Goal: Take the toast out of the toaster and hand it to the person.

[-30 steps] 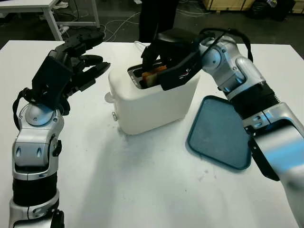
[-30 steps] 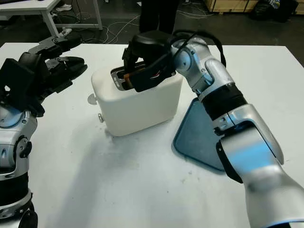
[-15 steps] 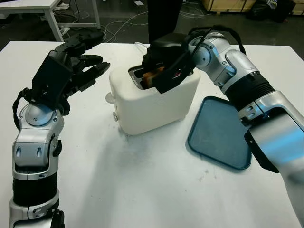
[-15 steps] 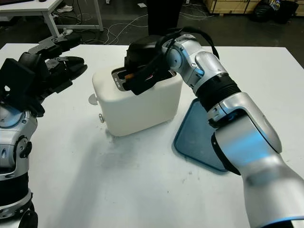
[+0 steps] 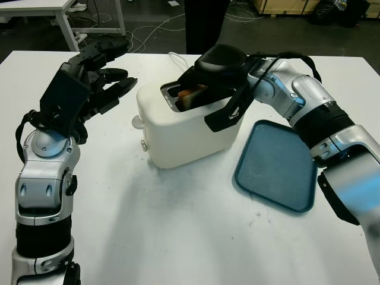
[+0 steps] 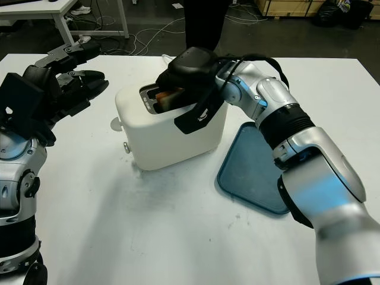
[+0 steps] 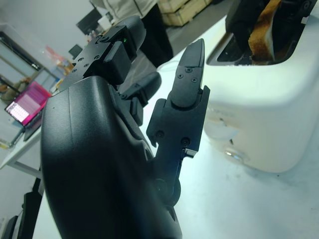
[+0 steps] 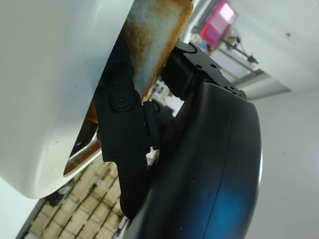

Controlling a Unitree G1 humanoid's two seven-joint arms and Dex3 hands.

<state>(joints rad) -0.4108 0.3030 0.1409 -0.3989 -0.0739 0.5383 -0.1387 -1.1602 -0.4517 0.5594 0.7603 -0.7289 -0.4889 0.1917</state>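
- The toaster [image 5: 189, 127] in front of you is a smooth, glossy white block with rounded corners, a metal-edged slot on top and a small round knob on its left end.
- It stands on a matte white table [image 5: 178, 237] that shows a few faint scuffs.
- The toast [image 5: 191, 96] sits in the slot, poking up a little above the rim. It is a thin slice with a dark brown, slightly burnt crust and a pale, porous face, seen close in the right wrist view [image 8: 154, 45].
- Your right hand [image 5: 205, 83] is over the toaster top, its hard black shell covering the right end of the slot. Its fingers [image 8: 122, 124] are closed against the slice, gripping it while it is mostly down in the slot.
- Your left hand [image 5: 98, 80] hangs in the air just left of the toaster, holding nothing, open.
- A flat teal tray [image 5: 276, 166] with rounded corners and a low raised rim lies on the table to the right of the toaster, under your right forearm.
- A person [image 5: 205, 24] in dark trousers stands beyond the far table edge, behind the toaster.
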